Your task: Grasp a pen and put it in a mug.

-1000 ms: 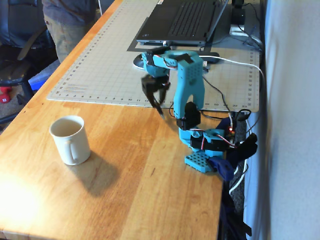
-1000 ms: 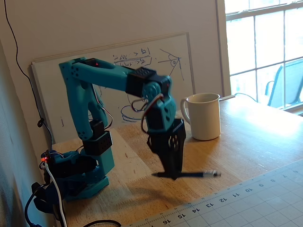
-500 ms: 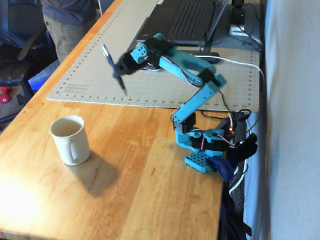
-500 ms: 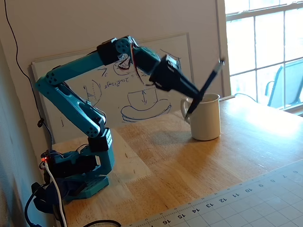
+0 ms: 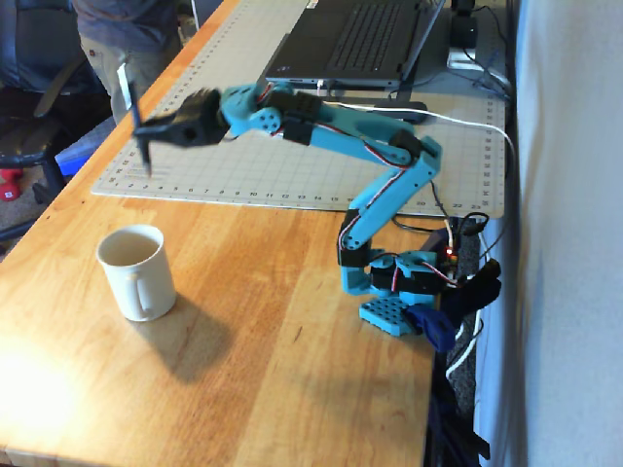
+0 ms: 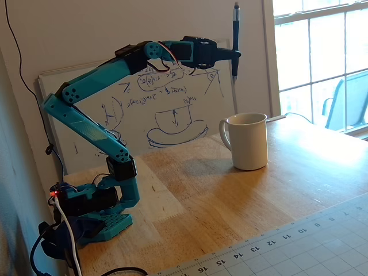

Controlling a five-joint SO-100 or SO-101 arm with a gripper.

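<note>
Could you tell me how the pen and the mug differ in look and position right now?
The pen is slim and dark; the mug is wide, cream-white and has a handle. The pen is held in the air by the end effector; the mug rests on the wooden table. The pen is gripped; the mug is untouched. Both stand roughly upright.
</note>
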